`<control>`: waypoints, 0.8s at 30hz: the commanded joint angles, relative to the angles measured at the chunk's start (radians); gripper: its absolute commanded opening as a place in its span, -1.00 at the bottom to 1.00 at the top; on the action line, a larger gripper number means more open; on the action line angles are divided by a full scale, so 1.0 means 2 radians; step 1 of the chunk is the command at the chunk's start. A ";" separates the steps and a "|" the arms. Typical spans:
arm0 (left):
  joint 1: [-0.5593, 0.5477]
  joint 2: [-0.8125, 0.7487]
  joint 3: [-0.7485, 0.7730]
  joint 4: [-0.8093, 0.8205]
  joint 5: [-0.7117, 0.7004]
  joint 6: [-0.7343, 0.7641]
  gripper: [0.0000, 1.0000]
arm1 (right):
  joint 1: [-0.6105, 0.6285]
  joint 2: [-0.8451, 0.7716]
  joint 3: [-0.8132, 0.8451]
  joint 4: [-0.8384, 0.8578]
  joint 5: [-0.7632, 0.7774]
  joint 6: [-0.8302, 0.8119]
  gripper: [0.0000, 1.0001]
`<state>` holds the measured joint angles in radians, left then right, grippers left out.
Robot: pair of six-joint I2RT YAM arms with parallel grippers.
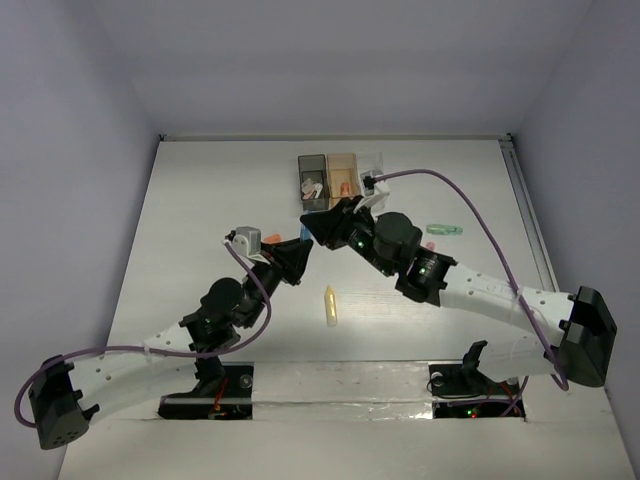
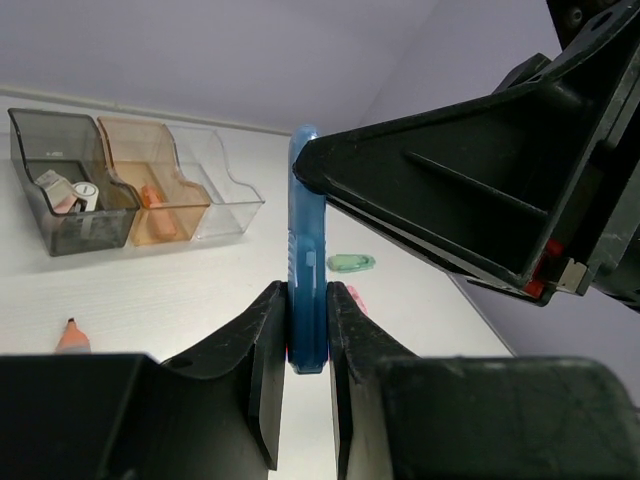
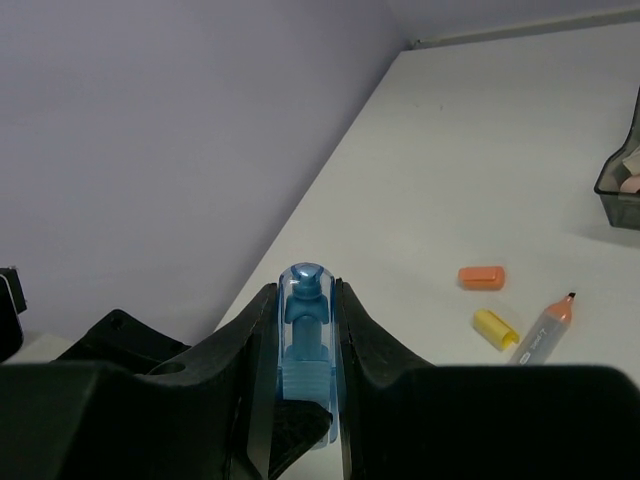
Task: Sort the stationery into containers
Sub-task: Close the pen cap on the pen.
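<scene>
Danger of dropping the blue marker (image 2: pixel 305 200), pinched in the air at both ends by left gripper (image 2: pixel 307 300) and right gripper (image 3: pixel 300 300), at 6 o'clock from the bins (image 1: pixel 342 160), through a crooked pull or an early let-go.

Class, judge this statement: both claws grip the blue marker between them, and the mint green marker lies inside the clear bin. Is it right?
One part is wrong. The left claw and right claw do both grip the blue marker, but the mint green marker lies on the table, outside the clear bin, as the top external view shows.
</scene>
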<state>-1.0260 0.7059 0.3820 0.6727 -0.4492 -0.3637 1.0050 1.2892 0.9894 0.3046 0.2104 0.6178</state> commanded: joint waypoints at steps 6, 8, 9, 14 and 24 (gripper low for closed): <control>0.005 -0.025 0.052 0.036 -0.040 0.043 -1.00 | 0.051 0.004 -0.041 -0.048 -0.005 -0.009 -1.00; 0.005 -0.026 0.062 0.031 -0.038 0.062 -1.00 | 0.055 0.009 -0.045 -0.061 -0.009 -0.009 -1.00; 0.005 -0.027 0.066 0.030 -0.036 0.062 -1.00 | 0.055 0.009 -0.048 -0.061 -0.010 -0.009 -1.00; 0.005 -0.027 0.078 0.029 -0.035 0.075 -1.00 | 0.060 0.014 -0.072 -0.063 -0.022 0.004 -1.00; 0.025 0.000 0.112 0.037 -0.019 0.091 -1.00 | 0.100 0.059 -0.130 -0.018 -0.040 0.065 -1.00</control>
<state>-1.0206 0.7254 0.4442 0.3981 -0.4343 -0.2211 1.0737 1.3281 0.8215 0.4931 0.3515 0.6746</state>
